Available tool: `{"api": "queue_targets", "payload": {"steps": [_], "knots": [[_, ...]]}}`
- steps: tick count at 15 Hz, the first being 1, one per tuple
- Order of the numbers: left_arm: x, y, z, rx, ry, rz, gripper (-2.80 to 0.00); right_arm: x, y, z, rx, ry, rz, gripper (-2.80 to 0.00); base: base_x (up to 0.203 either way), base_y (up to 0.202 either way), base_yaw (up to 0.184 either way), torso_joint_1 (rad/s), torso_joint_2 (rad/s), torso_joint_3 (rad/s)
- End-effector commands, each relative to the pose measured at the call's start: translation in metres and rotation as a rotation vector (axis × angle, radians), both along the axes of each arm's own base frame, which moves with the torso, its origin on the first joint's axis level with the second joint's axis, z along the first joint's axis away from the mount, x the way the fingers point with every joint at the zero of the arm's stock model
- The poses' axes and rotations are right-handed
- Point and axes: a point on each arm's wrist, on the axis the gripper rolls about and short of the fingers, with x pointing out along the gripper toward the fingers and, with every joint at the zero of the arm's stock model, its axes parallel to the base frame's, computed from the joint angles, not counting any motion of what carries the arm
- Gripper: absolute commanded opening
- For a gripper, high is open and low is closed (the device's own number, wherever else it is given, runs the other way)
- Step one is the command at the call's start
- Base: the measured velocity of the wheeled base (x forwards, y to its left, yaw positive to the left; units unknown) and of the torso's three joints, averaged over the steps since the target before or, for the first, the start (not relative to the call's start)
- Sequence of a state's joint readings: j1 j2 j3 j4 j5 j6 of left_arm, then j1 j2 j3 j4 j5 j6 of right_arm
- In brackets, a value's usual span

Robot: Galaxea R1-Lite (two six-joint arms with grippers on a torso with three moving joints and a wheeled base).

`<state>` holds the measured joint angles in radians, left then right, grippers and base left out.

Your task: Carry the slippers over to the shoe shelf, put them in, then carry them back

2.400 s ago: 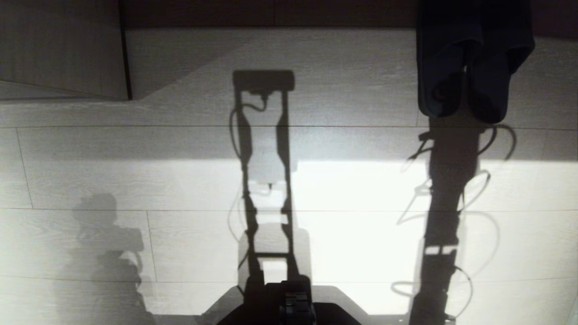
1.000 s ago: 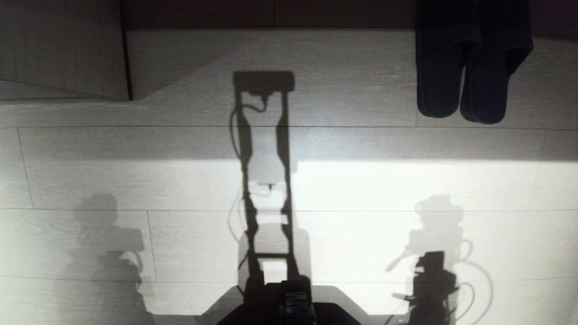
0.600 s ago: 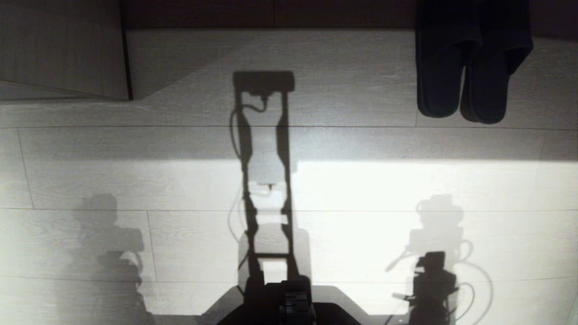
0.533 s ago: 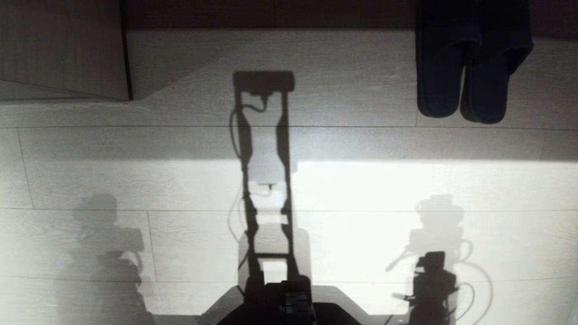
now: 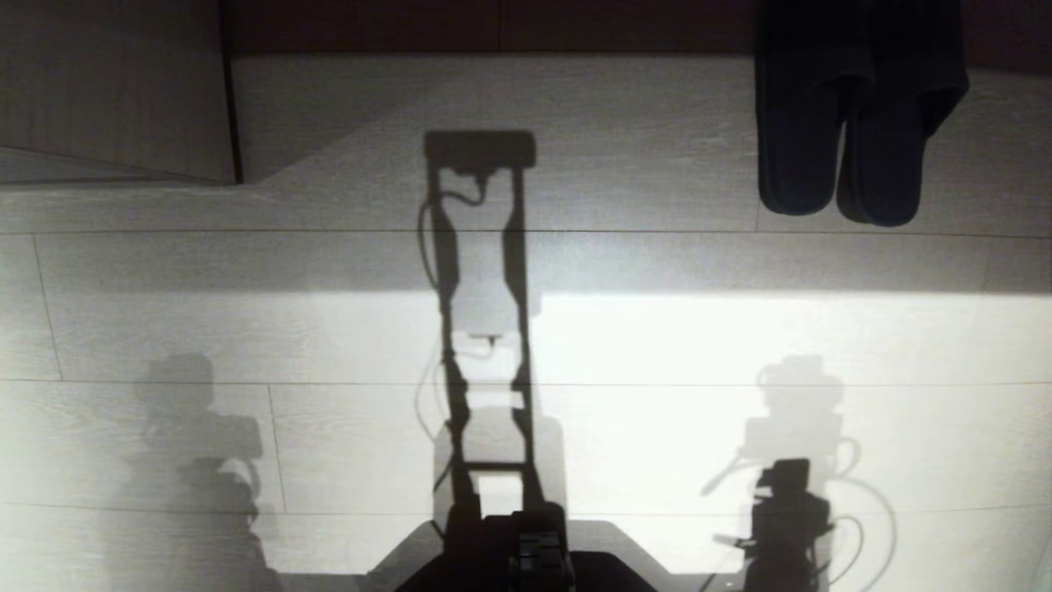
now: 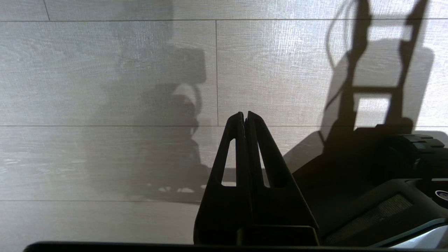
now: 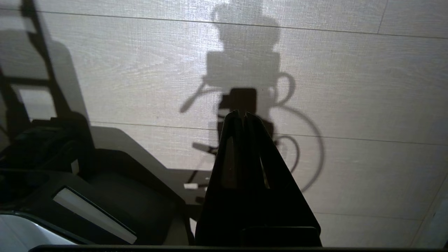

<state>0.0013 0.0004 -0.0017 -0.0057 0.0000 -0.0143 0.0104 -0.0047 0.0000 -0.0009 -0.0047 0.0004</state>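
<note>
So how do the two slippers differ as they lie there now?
The left slipper ends a little farther back, while the right slipper reaches slightly nearer the robot. The right slipper's outer edge bulges sideways; the left slipper's outline runs straighter. Shared: both are dark, side by side and touching, rounded ends toward the robot, far ends in the dark strip, on the pale wood-grain boards, held by neither gripper.

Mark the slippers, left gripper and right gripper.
slippers [image 5: 883,177]: head view, toe of one slipper.
left gripper [image 6: 245,115]: left wrist view, shut fingertips.
right gripper [image 7: 241,114]: right wrist view, shut fingertips.
</note>
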Motion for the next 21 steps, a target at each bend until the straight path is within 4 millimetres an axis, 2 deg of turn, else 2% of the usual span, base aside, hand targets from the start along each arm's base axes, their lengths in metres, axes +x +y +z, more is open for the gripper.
{"api": "queue_targets", "payload": {"steps": [1,21], "knots": [[0.0001,0.0,0.0,-0.001,0.001,0.002,-2.8,0.0004,0.0,0.0002,0.0,0.004,0.0,-2.8,0.0,0.0,0.0,0.002,0.0,0.115],[0.0001,0.0,0.0,0.0,0.001,0.0,-2.8,0.0004,0.0,0.0002,0.001,0.004,0.0,-2.8,0.0,0.0,0.0,0.003,0.0,0.199]]}}
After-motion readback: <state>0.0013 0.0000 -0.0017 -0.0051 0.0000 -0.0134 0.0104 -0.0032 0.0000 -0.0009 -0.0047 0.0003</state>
